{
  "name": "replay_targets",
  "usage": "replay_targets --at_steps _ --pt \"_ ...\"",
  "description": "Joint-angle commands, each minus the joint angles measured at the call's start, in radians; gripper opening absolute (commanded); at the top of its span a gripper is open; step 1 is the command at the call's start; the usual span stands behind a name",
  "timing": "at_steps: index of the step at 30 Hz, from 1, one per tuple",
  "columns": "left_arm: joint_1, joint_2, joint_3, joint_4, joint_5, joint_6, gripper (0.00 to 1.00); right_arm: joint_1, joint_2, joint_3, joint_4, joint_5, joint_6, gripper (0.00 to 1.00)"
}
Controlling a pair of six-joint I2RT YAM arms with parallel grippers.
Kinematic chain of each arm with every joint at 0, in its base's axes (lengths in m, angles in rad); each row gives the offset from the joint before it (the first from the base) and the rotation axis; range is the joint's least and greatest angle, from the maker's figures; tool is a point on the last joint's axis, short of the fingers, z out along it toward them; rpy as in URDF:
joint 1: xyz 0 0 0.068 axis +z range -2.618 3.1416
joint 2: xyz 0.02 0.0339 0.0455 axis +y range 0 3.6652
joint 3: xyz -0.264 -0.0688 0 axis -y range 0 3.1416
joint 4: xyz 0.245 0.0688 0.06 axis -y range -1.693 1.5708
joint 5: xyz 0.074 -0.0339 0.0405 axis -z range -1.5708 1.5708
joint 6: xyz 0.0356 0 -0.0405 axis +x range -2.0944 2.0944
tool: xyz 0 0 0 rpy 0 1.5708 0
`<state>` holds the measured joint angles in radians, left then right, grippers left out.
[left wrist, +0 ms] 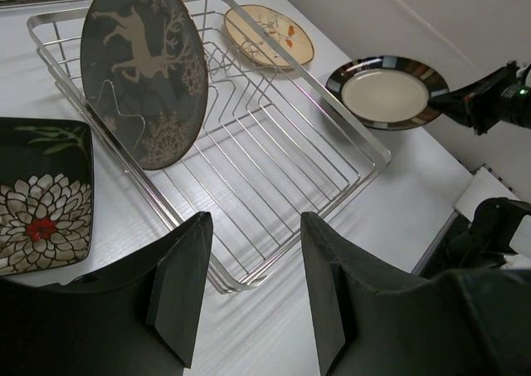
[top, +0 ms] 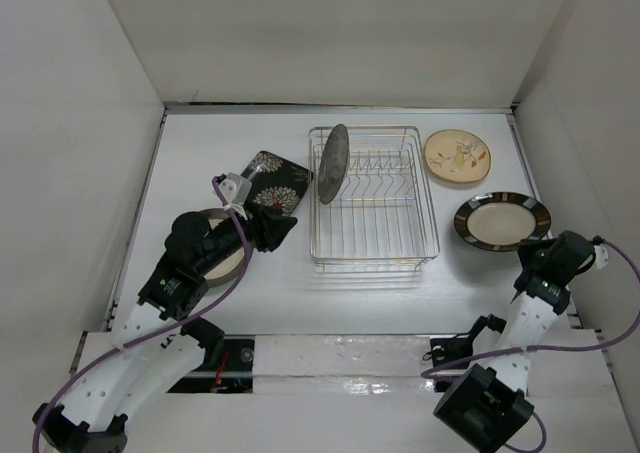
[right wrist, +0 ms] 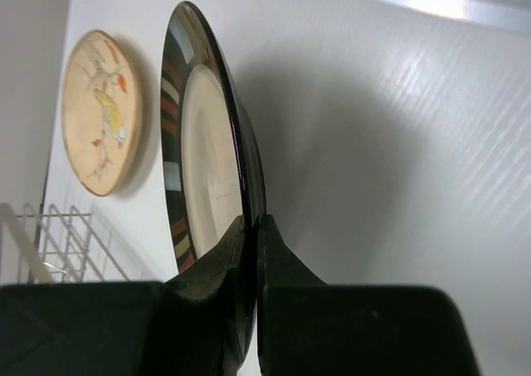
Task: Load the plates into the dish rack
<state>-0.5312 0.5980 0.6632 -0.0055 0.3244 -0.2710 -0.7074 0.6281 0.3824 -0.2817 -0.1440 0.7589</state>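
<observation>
The chrome dish rack [top: 372, 235] stands mid-table. The dark grey deer plate [top: 333, 163] stands upright at its left end, also in the left wrist view [left wrist: 145, 69]. The black square flowered plate [top: 272, 183] lies left of the rack. The tan sprig plate [top: 457, 157] lies right of it. My right gripper [top: 537, 254] is shut on the near rim of a cream-centred brown-rimmed plate [right wrist: 199, 160], holding it a little off the table. My left gripper [left wrist: 253, 293] is open and empty at the rack's near-left corner. The second cream-centred plate [top: 232, 266] is mostly hidden under my left arm.
White walls close in the table on the left, back and right. The right wall stands close behind the held plate [top: 502, 220]. The rack's wire slots [left wrist: 274, 152] to the right of the deer plate hold nothing.
</observation>
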Motion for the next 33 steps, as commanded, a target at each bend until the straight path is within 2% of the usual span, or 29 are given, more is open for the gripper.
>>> replay_targets --at_steps 1,7,11,14,15,18,19,22,26,33 --pt "-0.007 -0.001 0.039 0.032 -0.010 0.006 0.43 0.006 -0.033 0.220 0.076 -0.040 -0.015 0.00" --pt "-0.007 0.009 0.039 0.030 -0.010 0.007 0.43 0.057 -0.012 0.386 0.104 -0.048 0.010 0.00" --pt "-0.007 0.017 0.041 0.032 -0.007 0.007 0.43 0.204 0.043 0.559 0.145 0.033 -0.006 0.00" --pt "-0.007 0.028 0.039 0.032 -0.008 0.007 0.43 0.389 0.148 0.651 0.141 0.102 -0.053 0.00" --pt "-0.007 0.031 0.041 0.032 -0.011 0.007 0.43 0.507 0.175 0.700 0.144 0.163 -0.067 0.00" --pt "-0.007 0.022 0.039 0.027 -0.036 0.010 0.43 0.688 0.286 0.783 0.139 0.338 -0.150 0.00" --pt "-0.007 0.022 0.039 0.027 -0.041 0.012 0.43 0.792 0.313 0.800 0.138 0.377 -0.162 0.00" --pt "-0.007 0.022 0.039 0.019 -0.054 0.016 0.43 0.960 0.418 0.866 0.142 0.518 -0.211 0.00" --pt "-0.007 0.020 0.039 0.019 -0.068 0.016 0.43 1.062 0.544 0.954 0.130 0.600 -0.256 0.00" --pt "-0.007 0.016 0.039 0.021 -0.059 0.016 0.43 1.121 0.639 1.007 0.119 0.627 -0.283 0.00"
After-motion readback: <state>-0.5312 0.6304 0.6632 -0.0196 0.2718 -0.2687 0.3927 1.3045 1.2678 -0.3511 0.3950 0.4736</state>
